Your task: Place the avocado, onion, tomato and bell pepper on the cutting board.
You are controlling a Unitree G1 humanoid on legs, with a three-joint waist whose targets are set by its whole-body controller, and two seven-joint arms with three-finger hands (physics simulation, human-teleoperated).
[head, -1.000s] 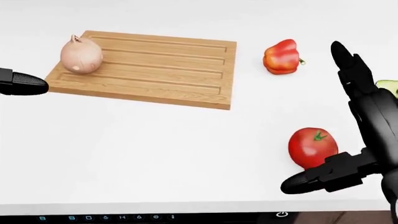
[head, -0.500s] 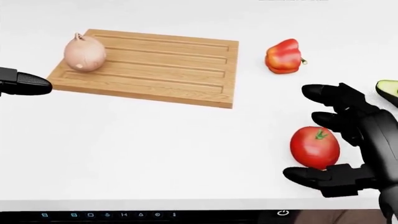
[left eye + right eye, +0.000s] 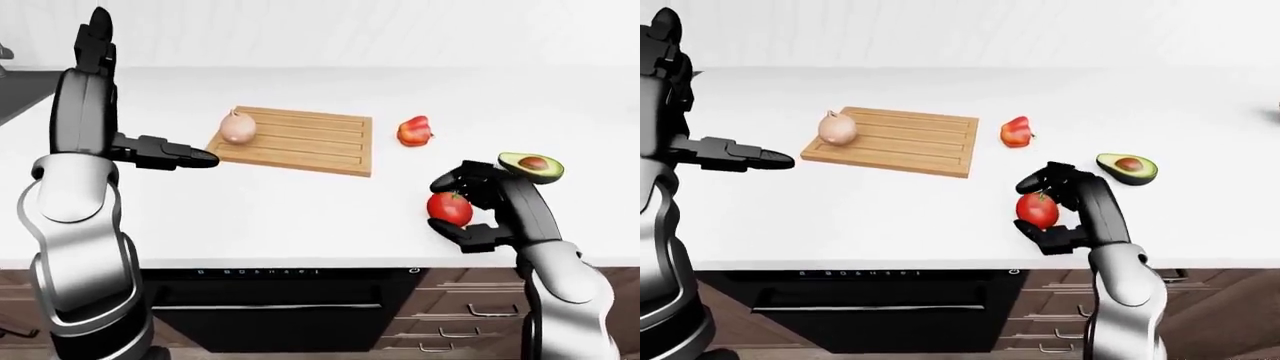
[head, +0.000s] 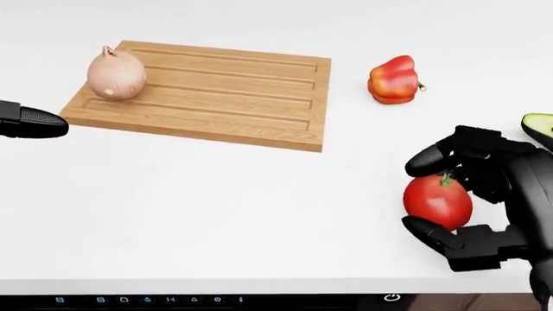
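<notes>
Right robot hand [image 4: 449, 204] curled around tomato [image 4: 437, 201] on counter [image 4: 216, 207], apparently gripping it. Avocado [image 3: 1127, 167] just right of it; bell pepper [image 4: 394, 80] above; onion [image 4: 114, 74] on cutting board [image 4: 225, 94]. Left robot hand [image 3: 120, 112] open, fingers spread.

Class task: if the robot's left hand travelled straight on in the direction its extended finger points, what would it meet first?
Probably the cutting board: the left hand points at its near left corner, below the onion. Height above the counter is unclear.
</notes>
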